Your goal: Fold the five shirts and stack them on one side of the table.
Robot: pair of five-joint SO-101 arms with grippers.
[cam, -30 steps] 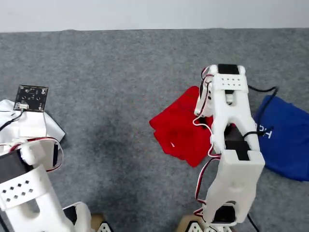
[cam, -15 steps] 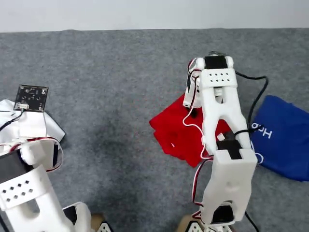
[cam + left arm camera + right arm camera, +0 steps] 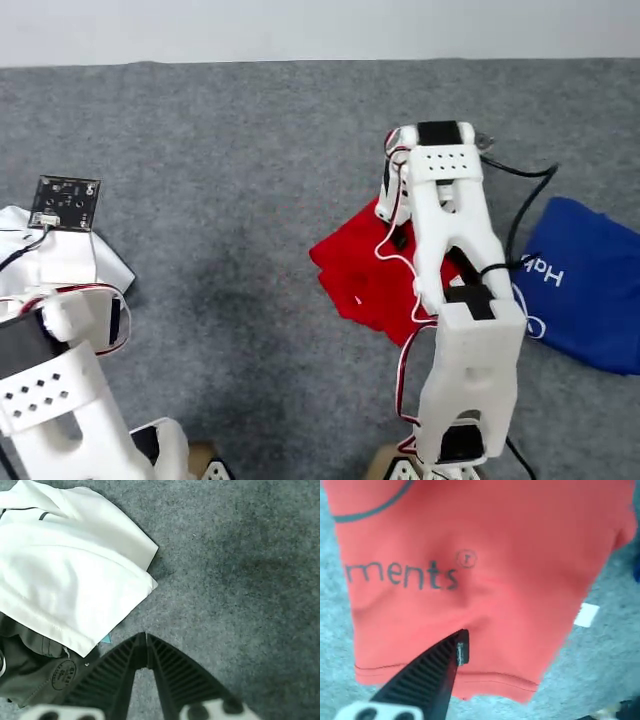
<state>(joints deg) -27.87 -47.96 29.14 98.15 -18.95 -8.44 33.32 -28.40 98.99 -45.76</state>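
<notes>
Lying askew on the grey felt-covered table [image 3: 220, 140], the red shirt [image 3: 355, 270] sits right of centre, roughly diamond-shaped, with one corner pointing towards the left arm's side. Its edges run slantwise to the table's far edge. The right arm [image 3: 465, 300] stretches over the shirt's right part, so its full outline and long axis cannot be made out. In the right wrist view the right gripper [image 3: 461, 649] touches the red cloth just below a line of dark print, where the fabric puckers, near a stitched hem; its jaws are wide open. A small white tag [image 3: 587, 615] lies at the shirt's edge. Just beside the red shirt, a blue shirt [image 3: 590, 300] lies on a slant and is cut off by the frame. Well apart, at the opposite side of the table, a white shirt [image 3: 65, 575] rests on top of a dark grey garment [image 3: 25, 667], only a strip of which shows. The left gripper [image 3: 146, 652] hangs above bare table just beside that pile, its jaws pressed together with nothing between them. A small black circuit board [image 3: 67, 203] overlaps the white shirt in the high view.
</notes>
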